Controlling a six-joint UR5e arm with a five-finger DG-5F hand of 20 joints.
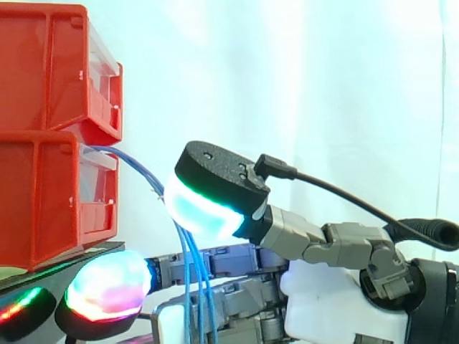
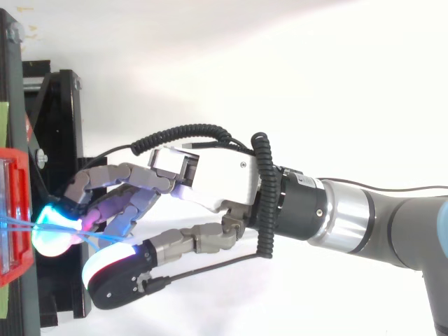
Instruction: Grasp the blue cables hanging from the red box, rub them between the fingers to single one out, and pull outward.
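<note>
We see the hand (image 2: 217, 178) coming in from the right toward 2 stacked red bins, the upper bin (image 1: 50, 72) sitting on the lower bin (image 1: 43, 201). The blue cables (image 1: 187, 287) leave the front of the lower bin, arc outward and then hang straight down. They pass behind the thumb (image 1: 204, 208), whose pad glows cyan and green. They pass in front of the fingers (image 1: 107, 283), whose pads glow white and magenta near the black stand (image 2: 59, 112). The cables brush the edge of the thumb pad that faces the bins. From above, the fingers are loosely bent and the thumb stands a little apart from them. The hand is narrowly open, with the cables running through the gap rather than pinched. The arm (image 2: 392, 217) extends to the right, and a white curtain (image 1: 337, 79) hangs behind.
</note>
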